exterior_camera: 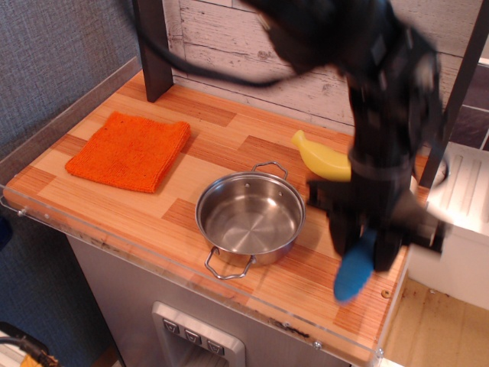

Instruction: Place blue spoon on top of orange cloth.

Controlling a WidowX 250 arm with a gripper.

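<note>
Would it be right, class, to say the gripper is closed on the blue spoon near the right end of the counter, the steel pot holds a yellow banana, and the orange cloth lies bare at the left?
One detail is wrong: the pot is empty. The observation.image view shows the banana lying on the counter behind it. The gripper clamping the blue spoon and the bare orange cloth are right.

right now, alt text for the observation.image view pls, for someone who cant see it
A black robot arm's gripper, motion-blurred, is shut on a blue spoon at the right end of a wooden counter. An empty steel pot sits beside it, a yellow banana behind, and a folded orange cloth lies far left.
</note>
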